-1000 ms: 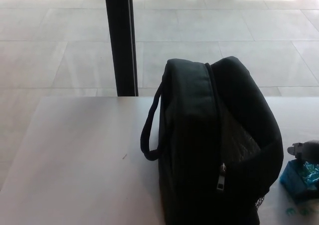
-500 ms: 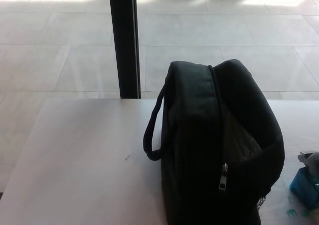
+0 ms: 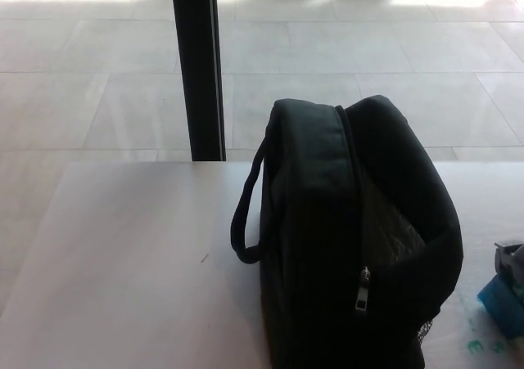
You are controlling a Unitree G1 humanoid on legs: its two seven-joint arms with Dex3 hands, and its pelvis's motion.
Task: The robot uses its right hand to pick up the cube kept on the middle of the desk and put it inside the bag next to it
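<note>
So the black bag (image 3: 352, 238) sits upright on the white desk (image 3: 131, 263), a bit right of centre, with its top unzipped and gaping toward the right. You can see the zipper pull (image 3: 361, 291) hanging down the front and a strap handle (image 3: 246, 213) looping out on its left side. The blue cube (image 3: 506, 302) is way over at the right edge of the frame, near the bag's right side and outside it, only partly in view. Right on top of it there's a grey bit of the right hand (image 3: 512, 258), touching or nearly touching the cube. Honestly can't tell how its fingers are set or whether it has a grip, too little of it shows. Behind the desk there's a dark post (image 3: 196, 66) and a pale tiled floor (image 3: 82, 74).
</note>
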